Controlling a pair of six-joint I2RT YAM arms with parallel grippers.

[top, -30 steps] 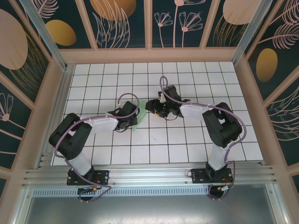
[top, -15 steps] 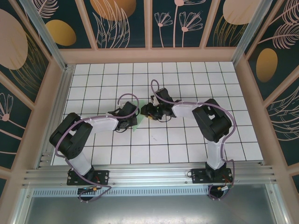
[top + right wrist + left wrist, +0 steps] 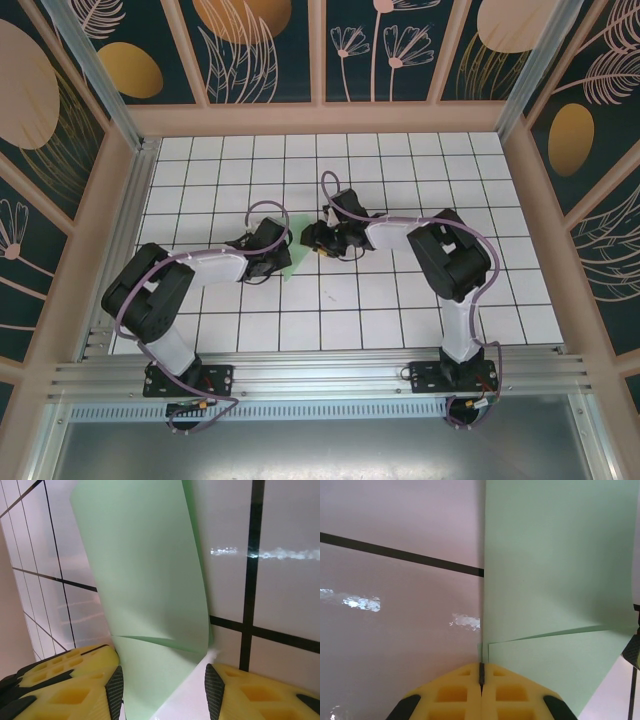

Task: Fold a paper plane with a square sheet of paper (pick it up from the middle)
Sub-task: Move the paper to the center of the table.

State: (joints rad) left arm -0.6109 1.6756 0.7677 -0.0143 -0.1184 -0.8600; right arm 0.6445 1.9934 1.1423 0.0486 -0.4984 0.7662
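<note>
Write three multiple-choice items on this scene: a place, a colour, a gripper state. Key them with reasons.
1. Where is the paper sheet? A between the two grippers; B at the table's far right corner; C on the near rail.
2. Its colour? A white; B pale green; C orange.
3. The right gripper is: A shut on the sheet; B shut on nothing; C open.
Key: 1 A, the top view shows it between the left gripper and the right gripper; 2 B, both wrist views show green; 3 C, its fingers stand apart, with the sheet between them.
</note>
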